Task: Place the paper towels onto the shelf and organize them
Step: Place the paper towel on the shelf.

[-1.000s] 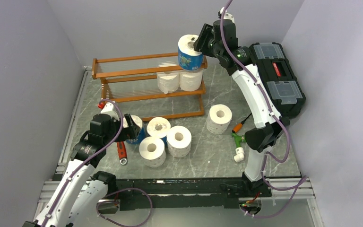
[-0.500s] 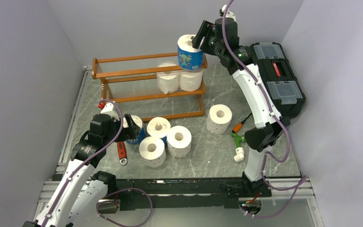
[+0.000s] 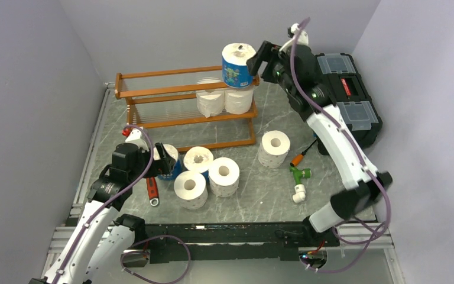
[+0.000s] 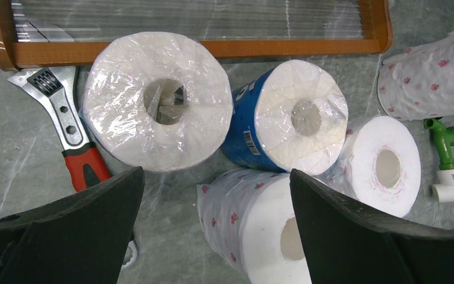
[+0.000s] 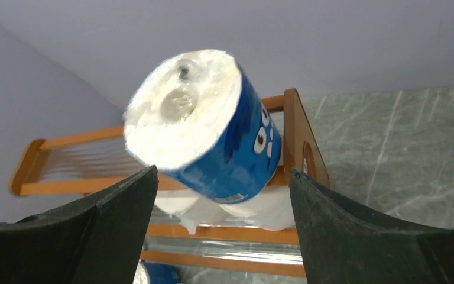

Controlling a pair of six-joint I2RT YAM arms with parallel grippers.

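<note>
Release of blue roll [image 3: 237, 65] just done by R gripper [image 3: 259, 58]: jaws apart, backed off toward far-right corner, nothing held, gap showing on both sides of roll in wrist view. Stands on end, unsupported, on top tier of shelf [image 3: 153, 75] at its right end, along far edge of table. Sits right above 2 white rolls [image 3: 239, 99] on mid tier. So approx 3 shelved, approx 5 left on table; top and mid tiers bare to the left, bottom tier looks bare too, plenty of room

Vs half a sec ago: then gripped at roll's top rim w/ wrist over it; now let go and off to the right, elbow swung out toward right edge. No visible shift in roll after release, so placement looks stable

No change on L side: L gripper [image 3: 162, 158] hovering near left edge, jaws wide apart, gripping nothing, over 2nd blue roll [image 4: 287, 115], wrench [image 4: 74, 142] just beside. Cluster of 3 [image 3: 223, 173] mid-table toward near edge, lone roll [image 3: 273, 145] further right, none moved. Prob next pick from these
</note>
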